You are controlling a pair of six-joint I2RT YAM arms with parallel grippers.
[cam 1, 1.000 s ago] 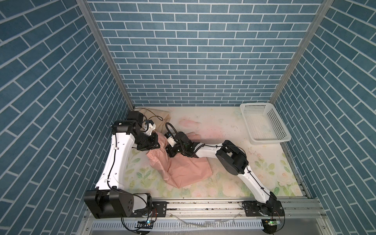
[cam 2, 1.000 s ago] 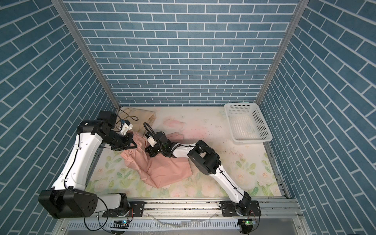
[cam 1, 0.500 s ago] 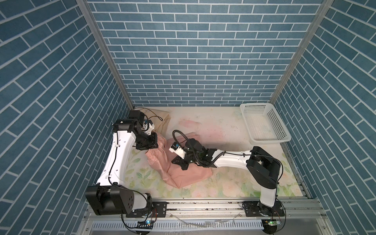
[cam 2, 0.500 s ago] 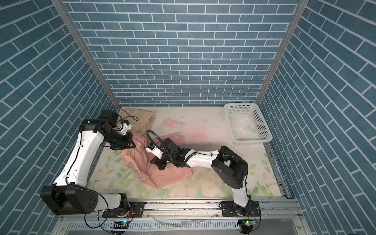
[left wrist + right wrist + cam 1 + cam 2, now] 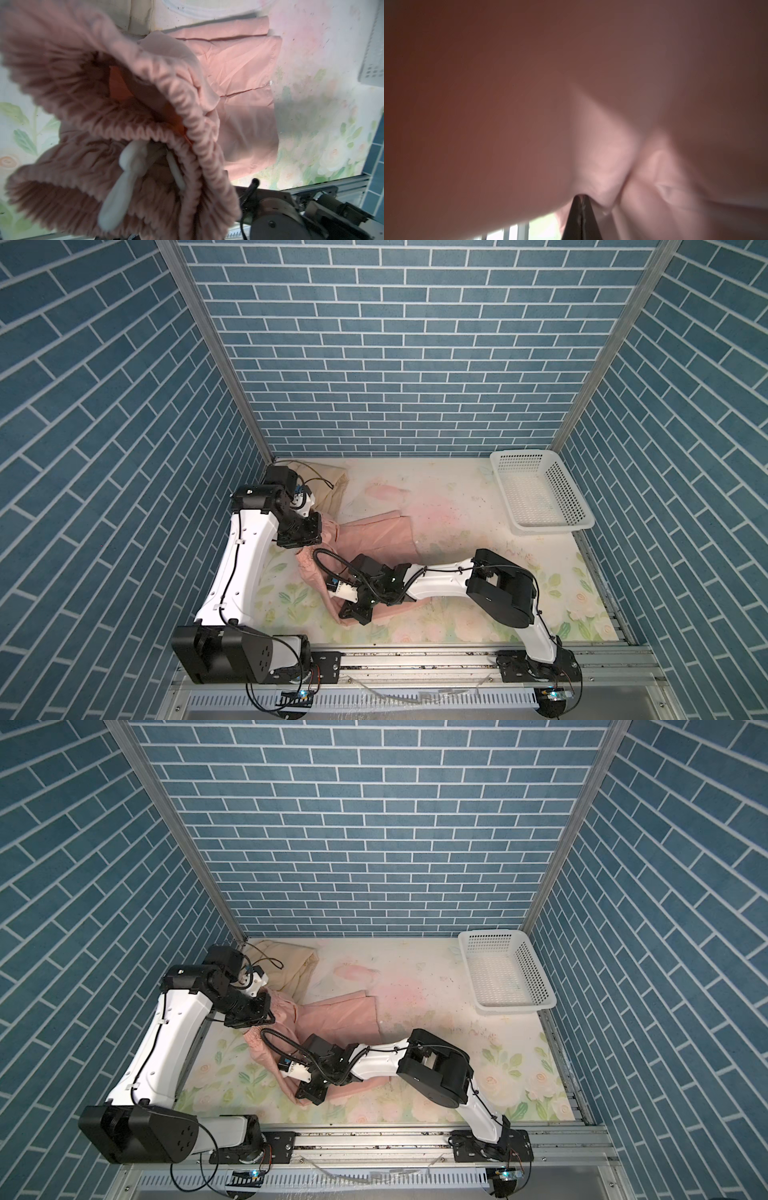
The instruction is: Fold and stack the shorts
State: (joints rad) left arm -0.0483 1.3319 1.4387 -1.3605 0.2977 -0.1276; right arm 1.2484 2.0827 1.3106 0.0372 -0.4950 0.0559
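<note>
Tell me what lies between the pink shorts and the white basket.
Only bare, speckled table cover separates the pink shorts from the white basket, as both top views show.

Lying left of centre on the worktop [image 5: 457, 497]: spread shorts [image 5: 374, 531]. Sitting behind those, in the far left corner: other shorts [image 5: 328, 485]. Standing well apart at the far right: basket [image 5: 548, 528].

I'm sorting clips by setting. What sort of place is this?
Probably a lab test booth, not a home: blue brick-print panels wall in a floral-covered table, and the left arm and right arm are mounted on an aluminium rail at its front edge.
</note>
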